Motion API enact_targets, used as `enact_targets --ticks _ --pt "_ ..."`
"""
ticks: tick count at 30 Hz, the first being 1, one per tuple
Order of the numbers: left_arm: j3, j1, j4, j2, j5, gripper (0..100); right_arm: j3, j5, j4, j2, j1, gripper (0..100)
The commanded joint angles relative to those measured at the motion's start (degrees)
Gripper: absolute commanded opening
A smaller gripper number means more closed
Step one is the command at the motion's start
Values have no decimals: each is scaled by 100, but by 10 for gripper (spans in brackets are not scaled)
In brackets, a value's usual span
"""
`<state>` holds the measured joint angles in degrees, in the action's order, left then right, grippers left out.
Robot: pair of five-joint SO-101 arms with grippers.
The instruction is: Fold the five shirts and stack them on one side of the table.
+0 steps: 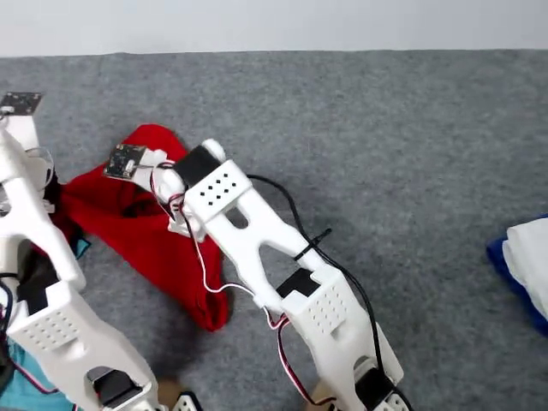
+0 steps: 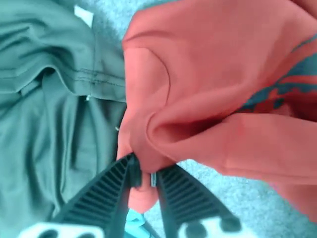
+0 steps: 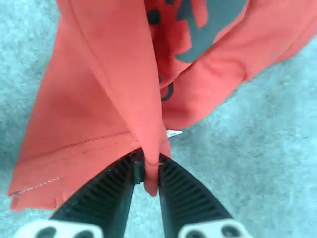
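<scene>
Now the left claw (image 2: 143, 178) is pressed together on a fold of the red shirt (image 1: 145, 231), just beside a grey-green shirt (image 2: 49, 124). The right claw (image 3: 147, 168) pinches another edge of the same red shirt, which lies crumpled toward the left side of the grey tabletop (image 1: 385, 154). White and blue cloth (image 1: 527, 253) sits at the far right edge

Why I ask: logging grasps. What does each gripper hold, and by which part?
Both hold the red shirt: the left gripper pinches a bunched fold, the right gripper a folded edge near a stitched hem.
</scene>
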<state>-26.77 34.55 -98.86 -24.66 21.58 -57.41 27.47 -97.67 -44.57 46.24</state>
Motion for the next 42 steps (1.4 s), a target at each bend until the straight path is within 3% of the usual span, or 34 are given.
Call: enact_targets --ticks 1,9,22,35,42 --pt "-207 -97 -158 633 -9 2 -1046 70 -453 48 -356 11" --pt "-75 -932 -158 2927 -18 2 -2374 88 -497 479 -1165 10" --pt "-110 -2505 387 5609 -18 2 -2549 70 -488 2949 -2668 11" --pt "-101 -2646 1424 7200 -18 2 -2462 97 -505 4945 -3618 10" --pt "-48 -2646 1310 7393 -9 2 -633 88 -488 5877 -3582 10"
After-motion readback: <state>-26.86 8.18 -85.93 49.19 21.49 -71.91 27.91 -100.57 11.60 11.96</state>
